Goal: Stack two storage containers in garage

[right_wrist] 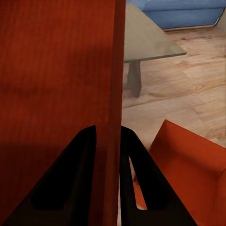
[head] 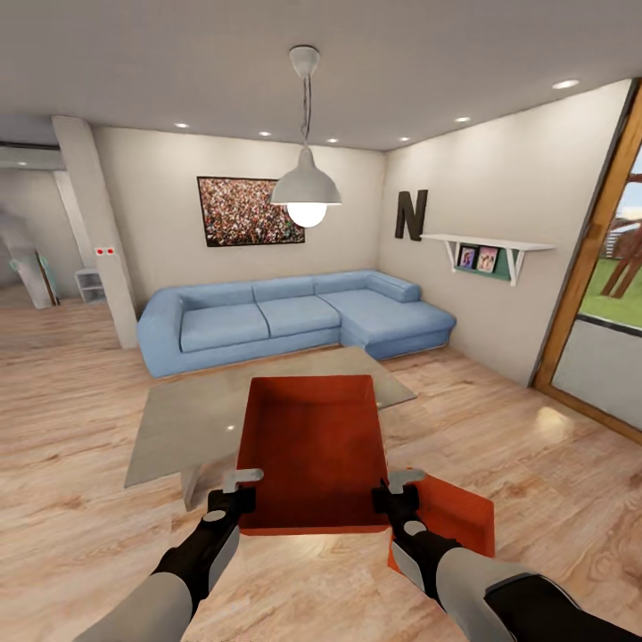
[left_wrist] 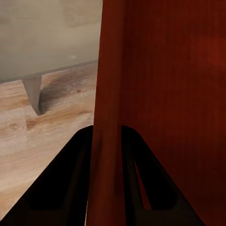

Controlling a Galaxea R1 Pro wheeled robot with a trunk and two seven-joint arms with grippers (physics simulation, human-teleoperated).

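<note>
- The robot stands in the living room, on light wood-plank flooring [head: 80, 499], facing a blue sectional sofa [head: 285, 321] set against the cream back wall.
- A glass-topped coffee table [head: 187, 419] sits between the robot and the sofa; it serves as the landmark here.
- One red-orange storage container [head: 314, 450] is held up in front of the coffee table's near edge, its open top tilted toward the head camera so the inside shows.
- The left gripper [head: 234, 492] is clamped on the container's left wall — in the left wrist view its two dark fingers [left_wrist: 70, 179] straddle the ribbed red wall, one on each side.
- The right gripper [head: 399, 496] is closed on the opposite wall in the same way; the right wrist view shows its fingers [right_wrist: 75, 174] pinching the wall edge.
- The second storage container [head: 455, 522] rests on the wood flooring, on the robot's side of the coffee table and to its right, partly hidden behind the right gripper and the held bin.
- A white pendant lamp [head: 306, 183] hangs above the coffee table.
- Right of the coffee table, a wood-framed glass door [head: 593, 294] lines the side wall.
</note>
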